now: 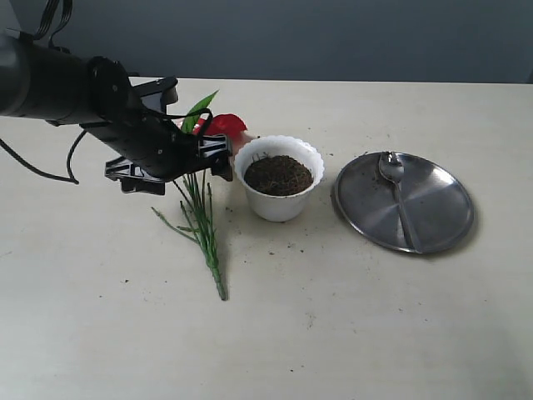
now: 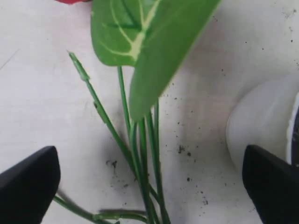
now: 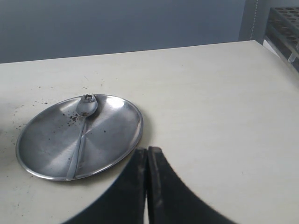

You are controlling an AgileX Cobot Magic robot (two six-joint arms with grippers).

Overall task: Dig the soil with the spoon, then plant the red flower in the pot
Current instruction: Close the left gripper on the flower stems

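The red flower [image 1: 226,125] lies on the table left of the pot [image 1: 279,204], its green stems [image 1: 205,229] trailing toward the front. My left gripper [image 1: 218,158] hovers low over the stems beside the pot and stands open. In the left wrist view the stems [image 2: 140,158] run between the wide-apart fingers [image 2: 28,186] of the left gripper [image 2: 149,191], untouched, with the leaf [image 2: 140,42] beyond. Dark soil [image 1: 278,173] fills the pot. The spoon [image 1: 398,192] rests on the steel plate [image 1: 437,208]. My right gripper [image 3: 147,151] is shut and empty, held up away from the plate [image 3: 112,130] and spoon [image 3: 81,126].
Soil crumbs are scattered on the table around the pot [image 2: 257,126] and on the plate. A dark rack [image 3: 285,28] stands past the table's far corner in the right wrist view. The left arm [image 1: 58,83] reaches in from the upper left.
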